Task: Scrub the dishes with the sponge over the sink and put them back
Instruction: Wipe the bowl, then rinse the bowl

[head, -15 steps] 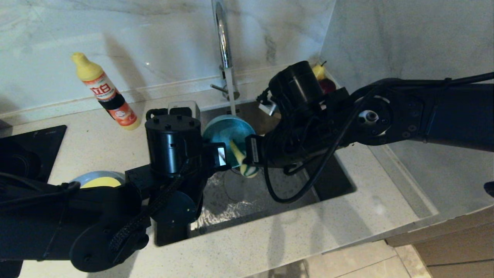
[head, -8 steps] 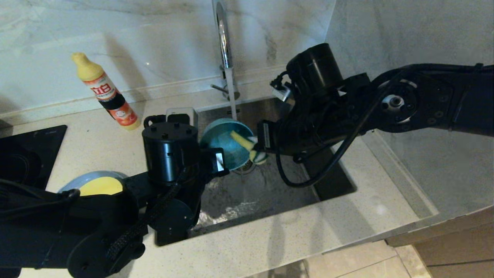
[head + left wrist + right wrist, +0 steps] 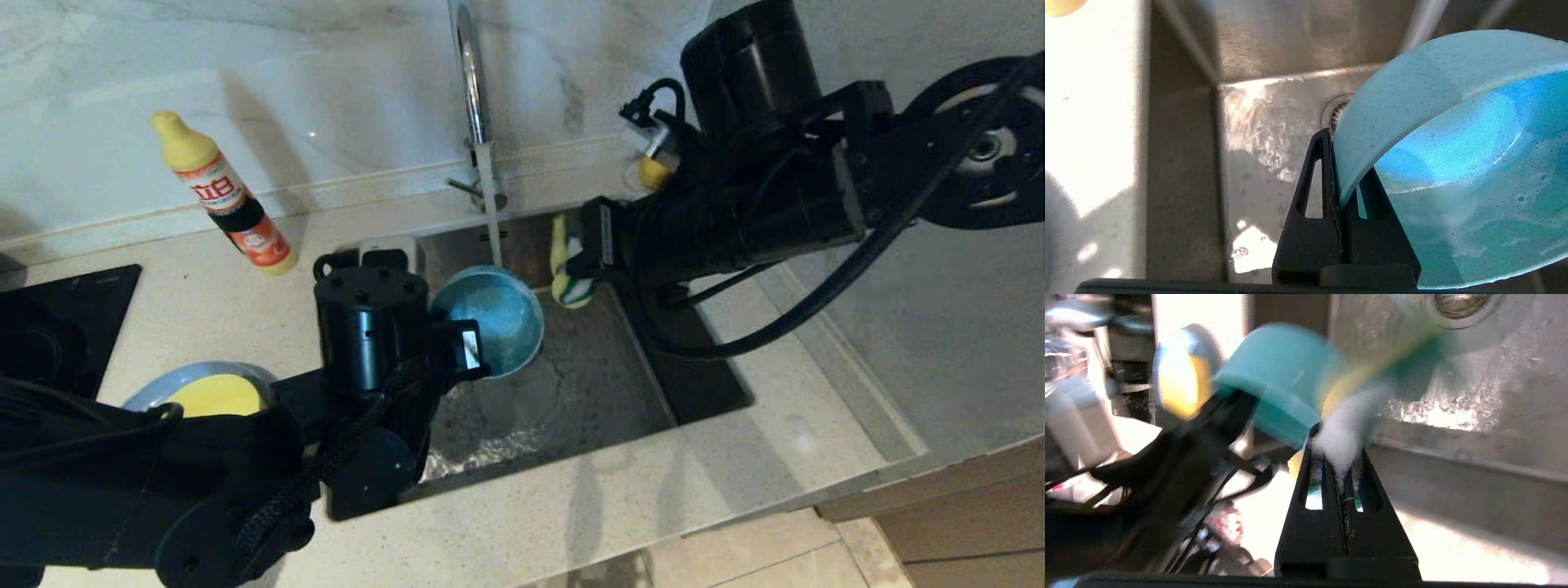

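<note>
Marble wall (image 3: 326, 82) backs a speckled tabletop (image 3: 612, 506), its sink (image 3: 620, 384) set at the rear edge under a running tap (image 3: 469, 73). Over the basin the left gripper (image 3: 1337, 175) has its fingers clamped on the teal bowl (image 3: 494, 318) rim; the head view hides that pinch. Near the back right corner the right gripper (image 3: 1337, 457) squeezes the sponge (image 3: 567, 265), foamy only in its wrist view. Plate (image 3: 175, 380) with yellow bowl (image 3: 216, 396) sits left; a detergent bottle (image 3: 224, 196) stands behind.
</note>
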